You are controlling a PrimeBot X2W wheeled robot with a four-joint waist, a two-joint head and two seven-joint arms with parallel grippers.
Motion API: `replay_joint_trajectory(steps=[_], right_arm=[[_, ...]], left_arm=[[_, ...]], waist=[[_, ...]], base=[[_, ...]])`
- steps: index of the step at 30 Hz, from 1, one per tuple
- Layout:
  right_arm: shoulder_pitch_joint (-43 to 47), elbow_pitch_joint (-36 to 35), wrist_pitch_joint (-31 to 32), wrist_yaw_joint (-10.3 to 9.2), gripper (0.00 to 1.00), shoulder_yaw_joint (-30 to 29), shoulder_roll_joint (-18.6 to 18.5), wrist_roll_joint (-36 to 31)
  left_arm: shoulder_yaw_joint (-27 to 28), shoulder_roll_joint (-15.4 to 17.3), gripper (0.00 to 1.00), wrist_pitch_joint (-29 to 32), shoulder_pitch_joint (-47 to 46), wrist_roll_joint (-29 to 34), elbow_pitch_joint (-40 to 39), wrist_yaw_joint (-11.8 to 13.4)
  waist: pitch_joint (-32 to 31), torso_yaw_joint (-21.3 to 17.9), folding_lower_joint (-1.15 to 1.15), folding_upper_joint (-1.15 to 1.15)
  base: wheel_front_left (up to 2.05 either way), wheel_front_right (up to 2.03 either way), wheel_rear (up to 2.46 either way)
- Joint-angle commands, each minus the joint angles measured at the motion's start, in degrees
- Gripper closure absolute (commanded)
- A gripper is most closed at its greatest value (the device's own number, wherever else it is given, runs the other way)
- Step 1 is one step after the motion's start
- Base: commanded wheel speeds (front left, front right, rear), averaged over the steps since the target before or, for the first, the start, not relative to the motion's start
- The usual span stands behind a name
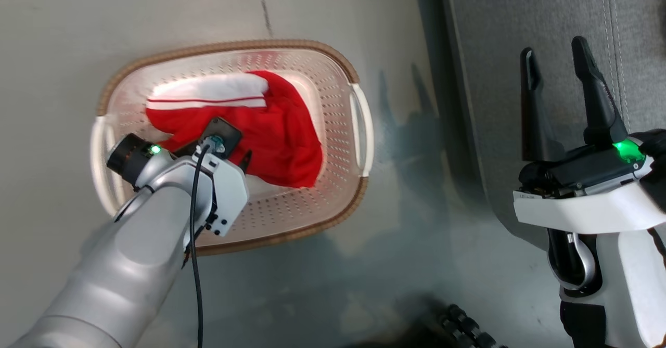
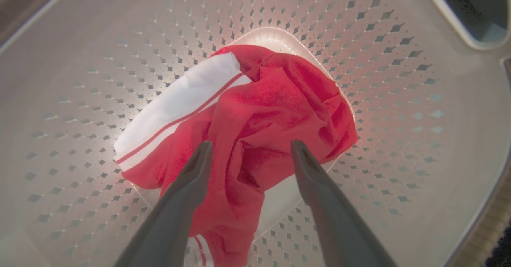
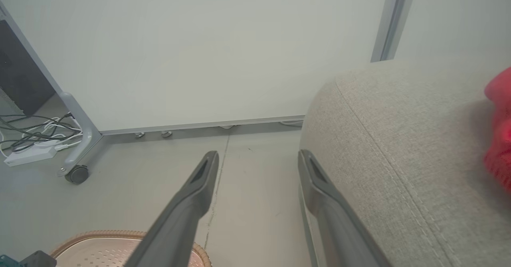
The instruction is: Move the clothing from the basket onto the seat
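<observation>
1. Left pincer (image 2: 251, 145) is down inside the basket (image 1: 333, 56), fingers spread either side of a red fold of the clothing (image 2: 279, 99). Lined up to pinch, nothing gripped yet.
2. Right pincer (image 1: 554, 46) is spread, empty, parked at the seat (image 1: 520, 15) edge, clear of the reach.
3. A red piece (image 3: 499, 139) lies on the seat. The clothing sits on the basket floor.

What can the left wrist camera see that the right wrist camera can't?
Left wrist camera: the inside of the basket, full of holes, with the red-and-white clothing lying at the bottom under the open left gripper. Right wrist camera: the grey seat, the floor, tangled cables, a small wheel and the open right gripper. Both: some of the basket, something red (a red cloth sits on the seat in the right wrist camera) and two dark fingers held apart.
</observation>
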Motion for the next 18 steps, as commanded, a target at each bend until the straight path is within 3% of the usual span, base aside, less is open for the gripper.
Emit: replay_joint_trajectory(steps=[1,9,16,17,18], right_arm=[[-1.19,-0.03,-0.76,0.00,0.00,0.23,-0.14,0.85],[-2.87,-0.40,-1.25,0.00,0.00,2.37,-0.15,3.96],[-0.66,-1.89,-1.22,0.00,0.00,1.68,-0.15,4.75],[-0.45,-2.03,-1.23,0.00,0.00,1.65,-0.14,4.84],[-0.45,-2.03,-1.23,0.00,0.00,1.65,-0.14,4.84]], left_arm=[[-0.39,0.21,0.00,0.74,-2.26,0.63,1.77,-0.35],[-3.01,1.44,0.00,4.27,-7.22,2.91,11.67,-1.36],[-3.80,1.06,0.00,5.65,-8.71,2.82,17.61,-1.48],[-3.85,1.06,0.07,5.75,-8.85,2.72,18.11,-1.49],[-3.85,1.06,0.07,5.75,-8.85,2.72,18.11,-1.49]], waist=[[5.04,-4.43,0.00,0.00],[9.25,-8.52,0.00,0.00],[9.78,-8.90,0.00,0.00],[9.79,-8.91,0.00,0.00],[9.79,-8.91,0.00,0.00]], base=[[0.00,0.00,0.00],[0.00,0.00,0.00],[0.00,0.00,0.00],[0.00,0.00,0.00],[0.00,0.00,0.00]])
